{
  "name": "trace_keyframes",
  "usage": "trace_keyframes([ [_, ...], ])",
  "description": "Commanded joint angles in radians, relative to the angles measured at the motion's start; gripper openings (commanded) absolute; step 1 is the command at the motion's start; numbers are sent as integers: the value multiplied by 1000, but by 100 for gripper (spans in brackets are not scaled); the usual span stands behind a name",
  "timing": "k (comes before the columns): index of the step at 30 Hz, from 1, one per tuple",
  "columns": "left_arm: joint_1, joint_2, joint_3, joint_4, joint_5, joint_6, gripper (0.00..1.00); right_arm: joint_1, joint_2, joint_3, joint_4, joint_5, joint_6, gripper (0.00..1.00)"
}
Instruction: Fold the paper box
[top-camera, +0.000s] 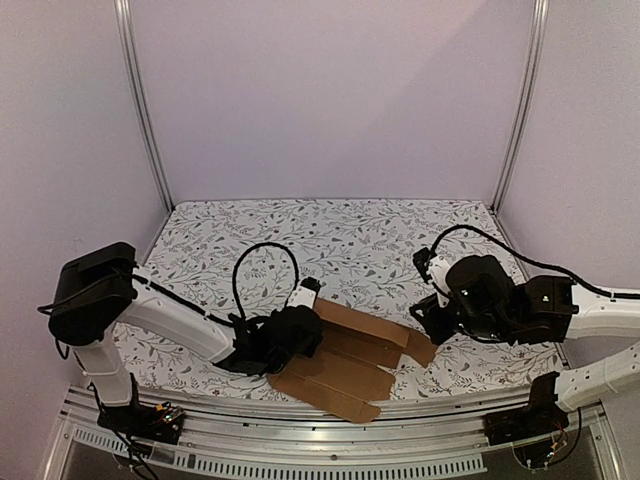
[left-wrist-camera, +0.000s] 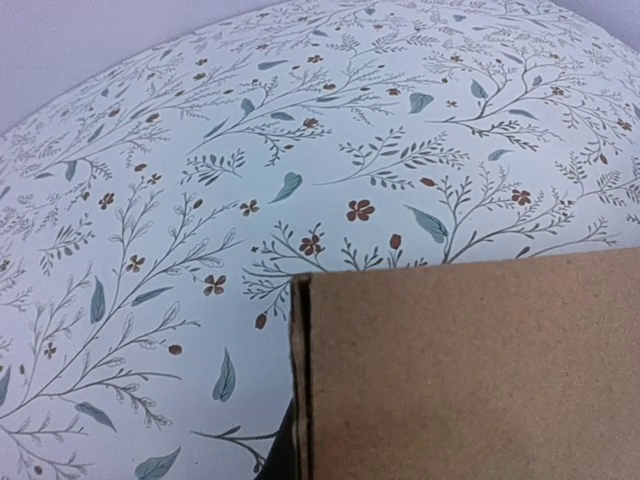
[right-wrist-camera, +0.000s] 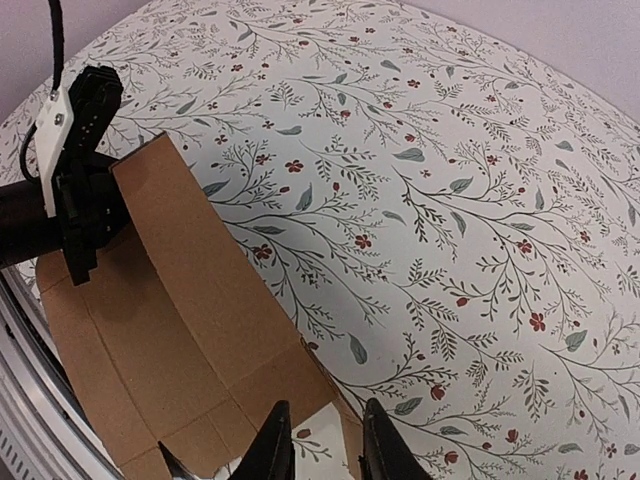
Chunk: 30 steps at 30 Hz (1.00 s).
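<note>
At the front of the table (top-camera: 400, 235) the paper box (top-camera: 345, 365) lies partly folded, long axis ten-to-four o'clock. The left gripper (top-camera: 298, 328) meets its ten o'clock end, grip unclear; the right gripper (right-wrist-camera: 322, 418), fingers parted, hovers at its three o'clock corner.

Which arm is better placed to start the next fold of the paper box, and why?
Probably the left. The left hand sits right at the left edge of the paper box, with cardboard filling much of its wrist view. The right hand hovers open over the opposite end, gripping nothing.
</note>
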Motion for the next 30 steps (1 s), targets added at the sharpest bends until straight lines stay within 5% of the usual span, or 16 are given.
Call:
trace_keyframes([
  [1, 14, -42, 6, -235, -78, -239, 0, -8, 22, 32, -88, 0, 12, 18],
  [6, -4, -37, 26, -355, -92, -410, 0, -13, 104, 44, -35, -41, 41, 0],
  [30, -69, -25, 34, -335, -133, -443, 0, -59, 395, 56, 242, -118, 96, 0],
])
